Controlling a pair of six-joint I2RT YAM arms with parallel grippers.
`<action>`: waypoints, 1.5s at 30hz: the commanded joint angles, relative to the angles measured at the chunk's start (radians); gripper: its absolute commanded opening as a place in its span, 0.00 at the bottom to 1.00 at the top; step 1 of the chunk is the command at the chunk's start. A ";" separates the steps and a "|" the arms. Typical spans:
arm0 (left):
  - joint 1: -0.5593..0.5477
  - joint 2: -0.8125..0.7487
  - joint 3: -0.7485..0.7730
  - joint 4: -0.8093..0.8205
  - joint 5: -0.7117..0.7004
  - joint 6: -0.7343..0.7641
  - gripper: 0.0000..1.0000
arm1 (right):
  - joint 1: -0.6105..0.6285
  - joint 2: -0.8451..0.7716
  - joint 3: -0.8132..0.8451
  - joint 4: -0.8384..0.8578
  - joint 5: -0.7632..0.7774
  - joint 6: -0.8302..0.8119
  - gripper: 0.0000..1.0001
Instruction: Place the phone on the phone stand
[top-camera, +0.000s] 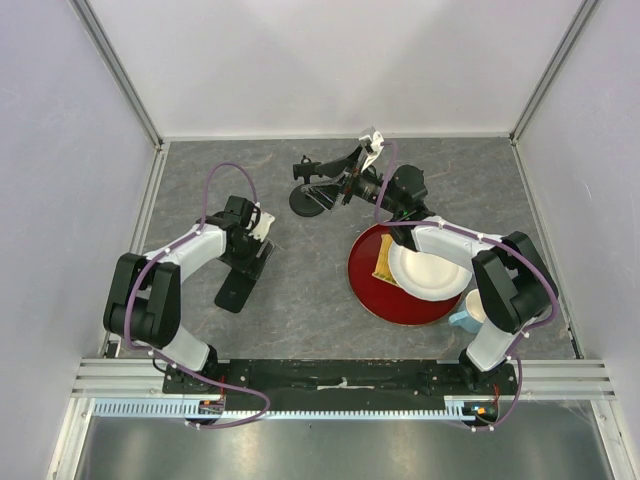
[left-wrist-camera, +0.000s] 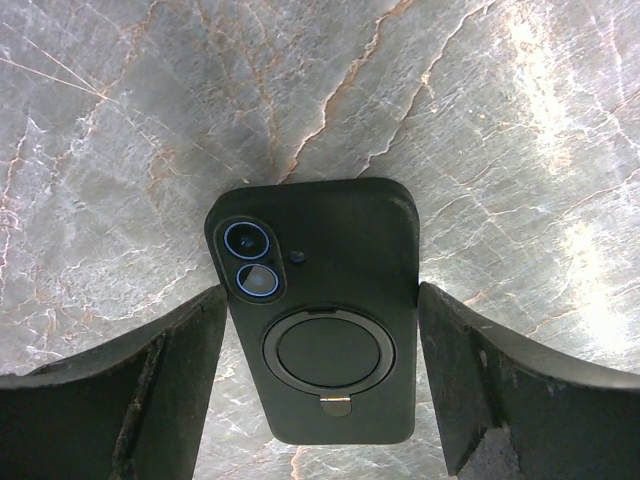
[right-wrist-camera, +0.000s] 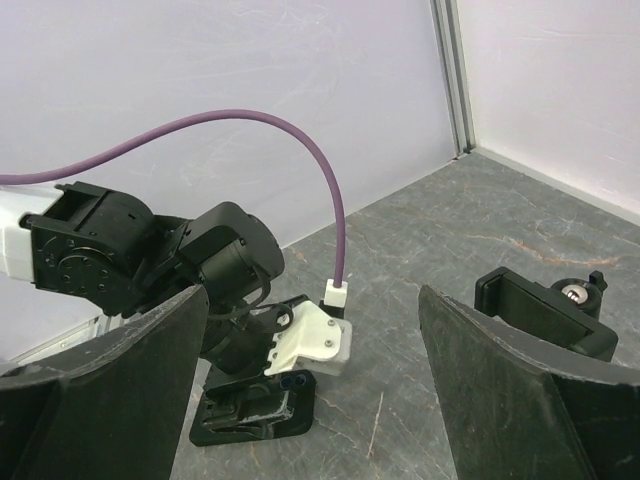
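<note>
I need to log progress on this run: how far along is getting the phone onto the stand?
Done: nothing placed yet. In hand: the left gripper straddles the phone, which lies back-up on the table. Its fingers are close at the phone's sides, but a firm grip isn't clear. The right gripper is open next to the empty phone stand. Left: lift, carry, seat it.

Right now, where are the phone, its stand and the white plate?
the phone (left-wrist-camera: 316, 305), left wrist view, its back.
the phone stand (top-camera: 311, 203), top view, round base.
the white plate (top-camera: 431, 275), top view, bare middle.
</note>
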 joint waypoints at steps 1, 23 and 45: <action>0.008 -0.013 -0.004 0.012 -0.108 0.042 0.82 | 0.003 -0.015 -0.006 0.078 -0.023 0.011 0.92; 0.031 0.119 0.052 -0.046 0.116 0.004 0.80 | 0.001 -0.011 -0.028 0.145 -0.033 0.027 0.92; -0.033 0.015 0.171 -0.045 0.170 -0.320 0.02 | -0.020 -0.001 -0.029 0.113 -0.002 0.019 0.92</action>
